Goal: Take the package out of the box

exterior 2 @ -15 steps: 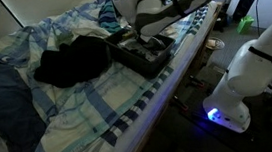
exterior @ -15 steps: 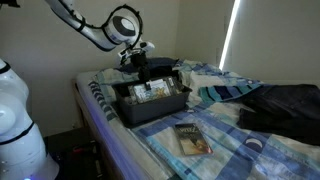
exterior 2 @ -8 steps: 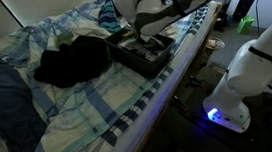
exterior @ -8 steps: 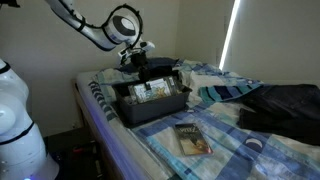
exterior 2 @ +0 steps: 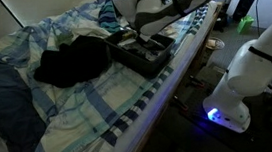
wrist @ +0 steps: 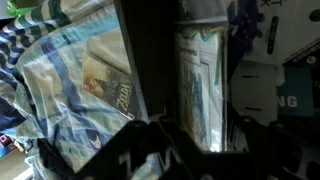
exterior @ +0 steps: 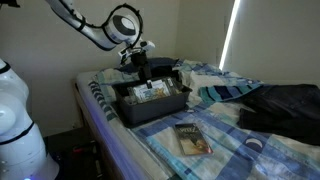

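The box (exterior: 150, 104) is a shallow dark grey bin on the bed, seen in both exterior views (exterior 2: 146, 57). The package (exterior: 152, 91) is pale with darker printing and stands tilted inside it. My gripper (exterior: 141, 70) reaches down into the box from above. In the wrist view the package (wrist: 200, 80) fills the gap between my two dark fingers (wrist: 198, 140), which are part open at its upper edge. The box wall (wrist: 145, 60) runs as a dark band beside it. In an exterior view the arm (exterior 2: 160, 8) hides the fingers.
A brownish flat packet with a picture (exterior: 192, 138) lies on the checked sheet in front of the box and also shows in the wrist view (wrist: 105, 85). Dark cloth bundles lie on the bed (exterior: 285, 105) (exterior 2: 74, 62). The bed edge runs beside the box.
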Robot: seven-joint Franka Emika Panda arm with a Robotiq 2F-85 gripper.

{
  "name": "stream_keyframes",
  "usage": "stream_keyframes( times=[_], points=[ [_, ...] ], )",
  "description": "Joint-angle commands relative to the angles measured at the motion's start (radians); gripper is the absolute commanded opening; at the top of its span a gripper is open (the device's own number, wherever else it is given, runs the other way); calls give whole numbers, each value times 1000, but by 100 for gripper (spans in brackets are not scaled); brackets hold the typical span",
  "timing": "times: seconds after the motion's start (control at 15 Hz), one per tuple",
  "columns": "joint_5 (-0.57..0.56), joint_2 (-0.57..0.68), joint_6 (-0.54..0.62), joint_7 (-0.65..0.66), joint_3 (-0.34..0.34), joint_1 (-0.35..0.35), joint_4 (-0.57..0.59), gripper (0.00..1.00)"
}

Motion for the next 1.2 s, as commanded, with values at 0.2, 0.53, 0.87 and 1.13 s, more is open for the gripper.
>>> stream_keyframes(
  times=[0.2, 0.53, 0.87, 1.13],
  points=[
    [-3, -7, -19, 2, 1, -6, 12, 91],
    [-1, -9, -22, -1, -1, -8, 20, 96],
    [1, -5, -20, -2, -2, -8, 19, 85],
    [2, -2, -18, -5, -3, -8, 17, 56]
  ],
)
